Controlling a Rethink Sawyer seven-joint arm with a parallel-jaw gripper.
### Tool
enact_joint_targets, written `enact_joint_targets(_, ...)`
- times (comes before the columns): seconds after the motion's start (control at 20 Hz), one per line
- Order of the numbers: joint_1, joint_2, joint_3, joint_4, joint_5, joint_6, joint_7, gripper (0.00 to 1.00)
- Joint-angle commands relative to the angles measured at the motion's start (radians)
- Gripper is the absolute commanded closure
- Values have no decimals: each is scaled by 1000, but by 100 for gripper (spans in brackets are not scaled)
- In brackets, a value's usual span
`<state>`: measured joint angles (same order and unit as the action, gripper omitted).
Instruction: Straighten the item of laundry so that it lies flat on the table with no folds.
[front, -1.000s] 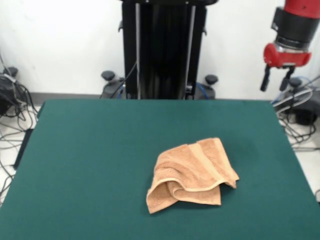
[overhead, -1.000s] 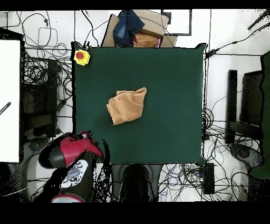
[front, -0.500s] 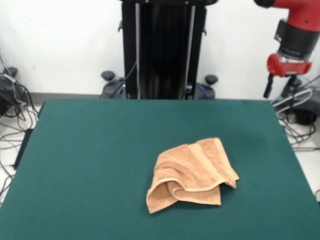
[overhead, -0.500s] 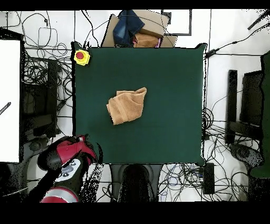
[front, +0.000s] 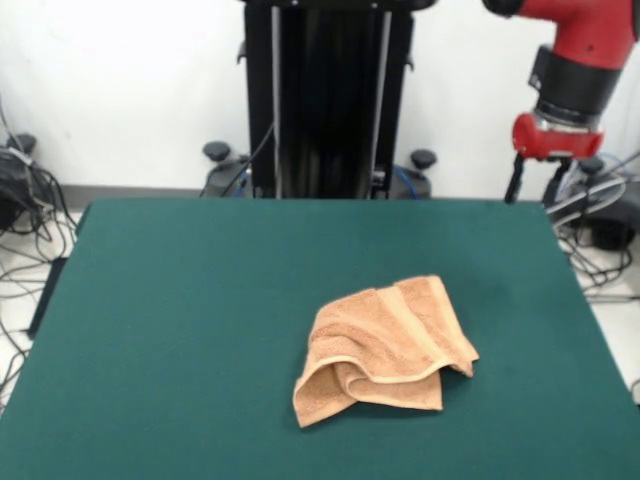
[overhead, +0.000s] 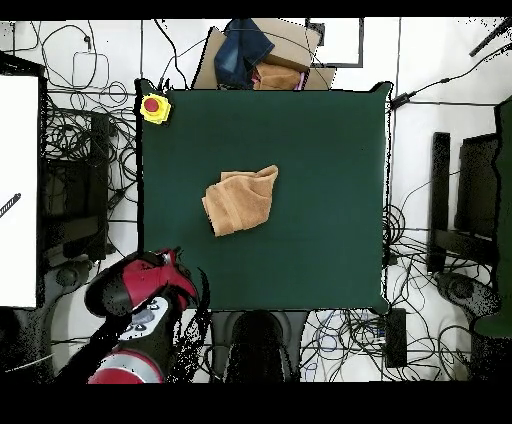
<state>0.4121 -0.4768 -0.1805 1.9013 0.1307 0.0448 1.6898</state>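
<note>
Orange-tan towel (front: 385, 345) is seen crumpled w/ folds on green surface (front: 180, 330), a bit off centre; one rolled edge is turned up at the near side in front view. Pincer (front: 535, 184) is held high off the surface's corner, well apart from towel, fingers spread, nothing gripped. Overhead: towel (overhead: 241, 200) mid-surface, yellow box w/ red button (overhead: 153, 106) at one corner.
</note>
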Motion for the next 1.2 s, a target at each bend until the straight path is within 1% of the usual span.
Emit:
enact_joint_targets(0.05,-16,-102,-75,-6,-27,73,126,0)
enact_joint_targets(0.15,14,-106,-102,-22,-22,98,130,0)
enact_joint_targets(0.25,-10,-76,-58,-22,-26,56,133,0)
enact_joint_targets(0.35,-30,-18,-23,-35,-27,-8,142,0)
enact_joint_targets(0.45,-47,-20,2,-24,-34,-20,142,0)
enact_joint_targets(0.5,-42,-22,-3,-22,-30,-16,146,0)
enact_joint_targets(0.65,-70,-19,10,-14,-37,-22,144,0)
enact_joint_targets(0.75,-73,15,2,-37,-22,-31,153,0)
enact_joint_targets(0.9,-70,36,-30,-77,10,7,161,0)
enact_joint_targets(1.0,-102,50,-27,-102,29,38,166,0)
enact_joint_targets(1.05,-133,62,-16,-112,33,48,162,0)
enact_joint_targets(1.1,-177,91,8,-130,30,46,152,0)
enact_joint_targets(1.2,-275,165,67,-165,20,-12,145,0)
